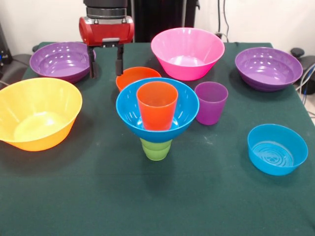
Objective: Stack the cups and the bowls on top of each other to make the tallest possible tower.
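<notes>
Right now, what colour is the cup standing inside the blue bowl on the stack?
Orange. The orange cup shows best in the front view, the only view here.

Tower (157,115) hemmed behind (front clear)

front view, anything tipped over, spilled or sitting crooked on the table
Nothing is tipped or spilled. The oddest sight is deliberate: the medium blue bowl balances on the small green cup, with the orange cup standing inside it, all roughly upright.

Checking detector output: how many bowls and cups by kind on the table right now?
Bowls: 7 (yellow-orange bowl, pink bowl, purple bowls, medium blue bowl, small orange bowl, small blue bowl)
Cups: 3 (orange cup, purple cup, green cup)
Total: 10
</notes>
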Tool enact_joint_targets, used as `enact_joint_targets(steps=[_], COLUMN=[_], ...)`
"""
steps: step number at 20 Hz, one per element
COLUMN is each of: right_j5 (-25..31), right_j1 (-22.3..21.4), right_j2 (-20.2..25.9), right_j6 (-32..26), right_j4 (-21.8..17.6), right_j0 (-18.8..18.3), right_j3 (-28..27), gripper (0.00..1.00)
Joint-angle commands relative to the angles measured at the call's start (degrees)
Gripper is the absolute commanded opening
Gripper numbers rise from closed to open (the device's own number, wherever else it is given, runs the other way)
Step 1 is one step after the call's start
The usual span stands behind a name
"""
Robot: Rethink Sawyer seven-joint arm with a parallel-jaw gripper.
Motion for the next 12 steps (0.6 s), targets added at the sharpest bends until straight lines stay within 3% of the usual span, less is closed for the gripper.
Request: enact_joint_targets(steps=[1,9,12], right_j5=[-0.41,2.75,5.72], right_j1=[2.59,5.27,5.84], right_j2=[3.98,2.43,-0.04], right_j6=[3.74,2.3,2.18], right_j4=[-3.09,-3.48,-3.4], right_j0=[0.48,1.35,3.24], right_j3=[-0.26,-2.13,-3.48], gripper=[1.0,1.0,1.0])
